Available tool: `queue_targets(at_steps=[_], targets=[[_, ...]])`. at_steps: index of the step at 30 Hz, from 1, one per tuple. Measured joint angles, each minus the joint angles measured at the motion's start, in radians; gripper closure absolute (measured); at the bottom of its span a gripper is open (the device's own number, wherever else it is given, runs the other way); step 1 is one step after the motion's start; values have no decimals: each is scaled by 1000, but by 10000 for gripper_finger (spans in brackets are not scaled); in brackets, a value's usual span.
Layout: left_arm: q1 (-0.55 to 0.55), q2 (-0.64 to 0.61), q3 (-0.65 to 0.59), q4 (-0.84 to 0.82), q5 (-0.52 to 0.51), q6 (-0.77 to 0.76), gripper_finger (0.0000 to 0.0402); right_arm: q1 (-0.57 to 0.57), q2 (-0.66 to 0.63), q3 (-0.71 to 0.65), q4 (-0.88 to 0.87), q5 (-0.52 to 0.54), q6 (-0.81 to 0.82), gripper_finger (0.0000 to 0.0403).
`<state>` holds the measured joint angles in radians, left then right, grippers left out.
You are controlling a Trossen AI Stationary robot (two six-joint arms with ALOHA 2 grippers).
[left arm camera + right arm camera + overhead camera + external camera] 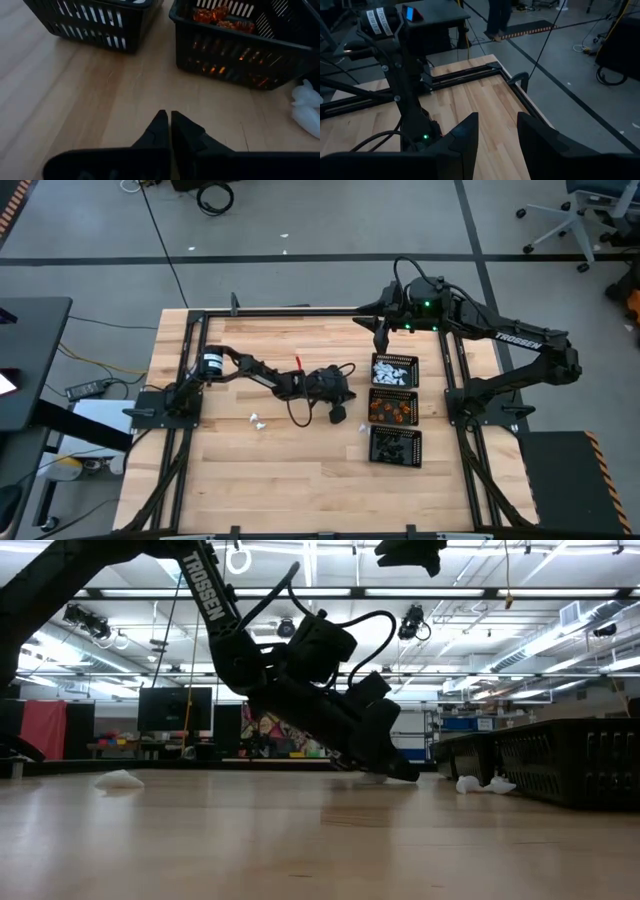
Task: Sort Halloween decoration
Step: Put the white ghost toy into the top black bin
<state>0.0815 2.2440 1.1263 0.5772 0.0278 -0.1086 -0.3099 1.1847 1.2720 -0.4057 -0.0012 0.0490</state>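
From above, my left gripper (340,413) lies low on the bench (260,480) just beside the column of three black mesh trays (394,410), which hold white, orange and black trinkets; a few white trinkets (258,421) lie loose on the wood well behind me, another white one (362,429) sits near the trays, and my right gripper (381,338) waits raised above the far end of the column. From bench height, my left jaws press down to the wood near a small pale piece (372,778) — I do not have it. Through my left wrist, the jaws are fully together with nothing visible between them, the orange tray (240,45) ahead. Through my right wrist, those jaws stand part open, empty. I judge this not a pick attempt; next I should draw back from the trays and open for a loose white piece.
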Motion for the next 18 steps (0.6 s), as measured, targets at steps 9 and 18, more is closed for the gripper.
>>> queue_targets(at_steps=[9,18], targets=[[36,-31,-6,17,89,-45,401,0,0,0,0,0,0,263],[94,-109,-6,-36,164,-24,400,0,0,0,0,-1,0,263]])
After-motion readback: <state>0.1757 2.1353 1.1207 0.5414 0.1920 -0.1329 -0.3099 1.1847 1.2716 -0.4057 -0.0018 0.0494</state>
